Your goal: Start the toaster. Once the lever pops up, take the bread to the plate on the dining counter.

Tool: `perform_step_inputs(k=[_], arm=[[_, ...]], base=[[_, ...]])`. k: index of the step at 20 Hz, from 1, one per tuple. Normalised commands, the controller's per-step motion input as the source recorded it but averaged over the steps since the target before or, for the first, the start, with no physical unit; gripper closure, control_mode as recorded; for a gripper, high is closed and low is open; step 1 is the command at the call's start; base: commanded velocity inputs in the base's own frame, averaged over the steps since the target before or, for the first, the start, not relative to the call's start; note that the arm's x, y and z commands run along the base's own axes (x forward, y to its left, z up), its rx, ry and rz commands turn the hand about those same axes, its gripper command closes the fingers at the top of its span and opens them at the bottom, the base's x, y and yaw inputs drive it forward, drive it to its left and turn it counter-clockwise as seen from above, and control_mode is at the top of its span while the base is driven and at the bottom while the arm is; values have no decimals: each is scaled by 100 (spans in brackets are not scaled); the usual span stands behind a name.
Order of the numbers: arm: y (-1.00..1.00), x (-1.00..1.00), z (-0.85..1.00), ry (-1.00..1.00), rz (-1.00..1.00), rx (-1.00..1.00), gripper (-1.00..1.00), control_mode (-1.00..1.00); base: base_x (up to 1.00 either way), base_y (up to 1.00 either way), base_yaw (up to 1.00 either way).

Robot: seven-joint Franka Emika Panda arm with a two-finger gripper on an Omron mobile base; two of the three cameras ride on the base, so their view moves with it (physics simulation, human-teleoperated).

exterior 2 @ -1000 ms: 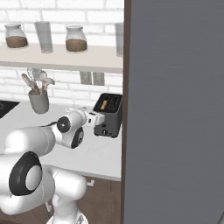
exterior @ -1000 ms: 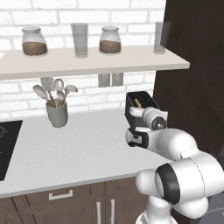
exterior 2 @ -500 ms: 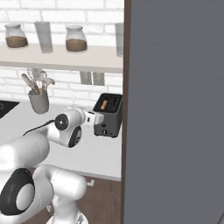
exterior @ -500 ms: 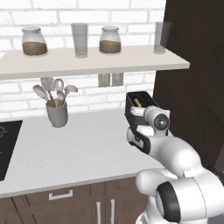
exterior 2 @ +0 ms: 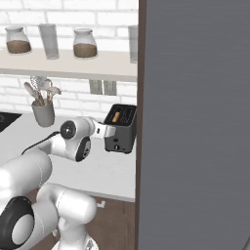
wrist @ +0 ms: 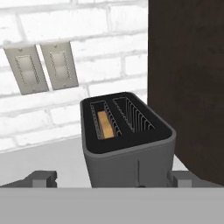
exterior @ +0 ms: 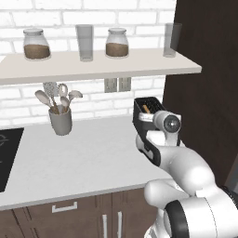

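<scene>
Hand view centres the toaster [wrist: 127, 144], bread [wrist: 104, 124] sunk in its left slot. Gripper [wrist: 113, 180] jaws stand wide apart at bottom of frame (nothing held). Best to keep rising clear of the pressed front lever, waiting for it to pop up.

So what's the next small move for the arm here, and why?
Probably ease the open claw up and away from the front of the toaster and wait for its pressed lever to pop up. The bread sits low in the left slot, and the claw's tips straddle the toaster body without touching anything.
</scene>
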Motion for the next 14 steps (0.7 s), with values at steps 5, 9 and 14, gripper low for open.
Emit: perform_step_inputs(k=[5,9,14], arm=[[0,0,0,4,0,0,-100,-100],[0,0,0,5,0,0,-100,-100],[0,0,0,1,0,0,-100,-100]], base=[[0,0,0],[0,0,0],[0,0,0]])
